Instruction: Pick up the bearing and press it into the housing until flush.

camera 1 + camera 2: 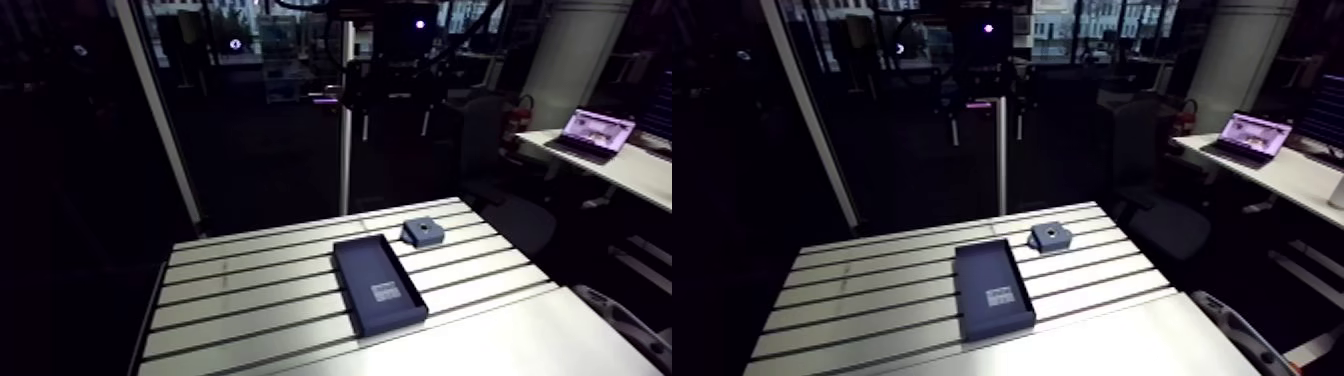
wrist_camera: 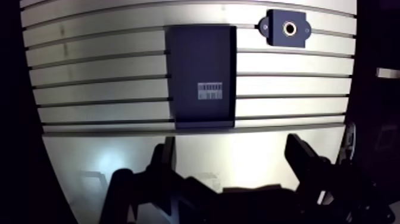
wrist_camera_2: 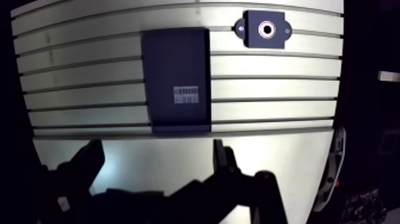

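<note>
Two dark items on a slotted aluminium table (image 1: 250, 290), seen beneath a gripper (image 2: 231, 143) poised over the plain, unslotted strip along the table's near edge, both black fingers (image 2: 165, 158) spread wide with nothing pinched between them. Nearer the gripper, a long shallow tray (image 1: 378, 285), lying square across the slots around the middle of the table, one short end close to the plain strip, the other reaching toward the far edge. On the tray's floor, at the end toward the near edge, a small white label (image 2: 210, 90) with a barcode-like row of stripes above a line of print too fine to read. Beyond the tray, close to the table's far edge and toward its far right corner, the housing (image 2: 286, 27): a small dark block with a rounded ear on each side and a round bore (image 3: 265, 28) ringed in a paler tone, standing clear of the tray. Bearing to be made out as the pale ring in the housing's bore.
</note>
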